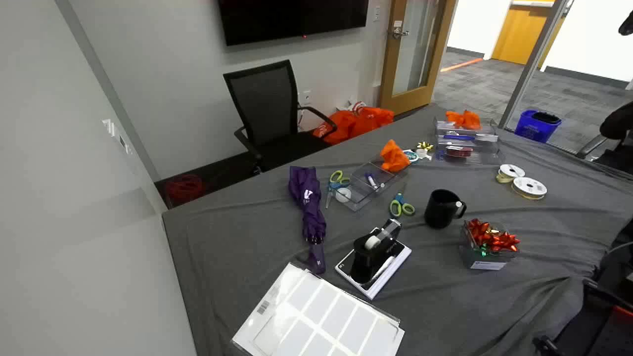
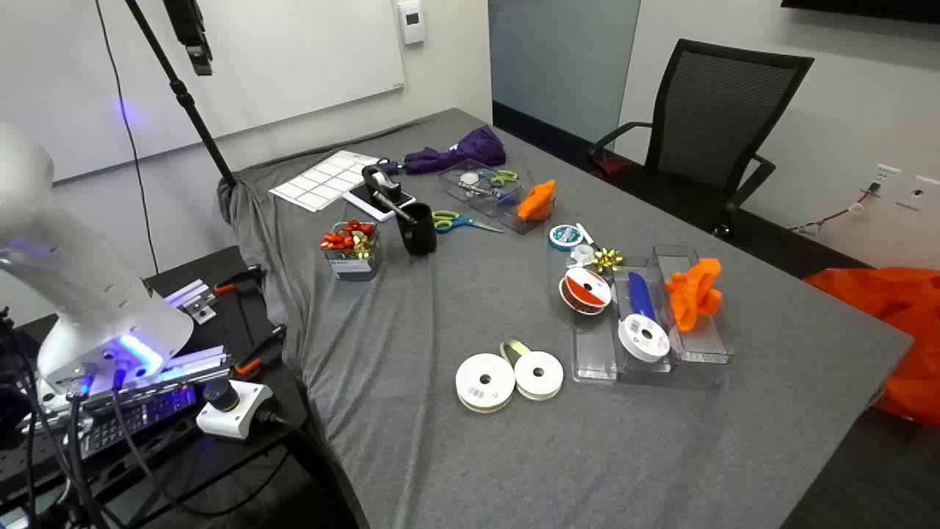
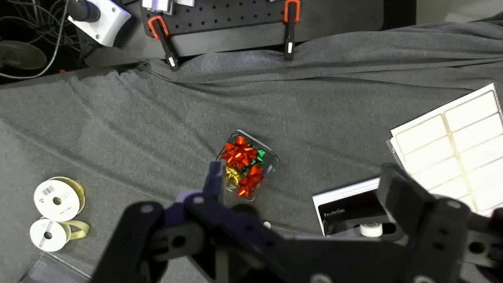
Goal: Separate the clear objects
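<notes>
Gray tablecloth under clear bow-filled box

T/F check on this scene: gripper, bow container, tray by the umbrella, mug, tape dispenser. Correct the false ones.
1. The gripper stands open. True.
2. The clear container holds bows. True.
3. The clear container touches the clear tray by the purple umbrella. False: they are apart, with the black mug between them.
4. The black mug stands upright. True.
5. The tape dispenser stands in the clear tray. False: the tape dispenser rests on a flat black-and-white item.
</notes>
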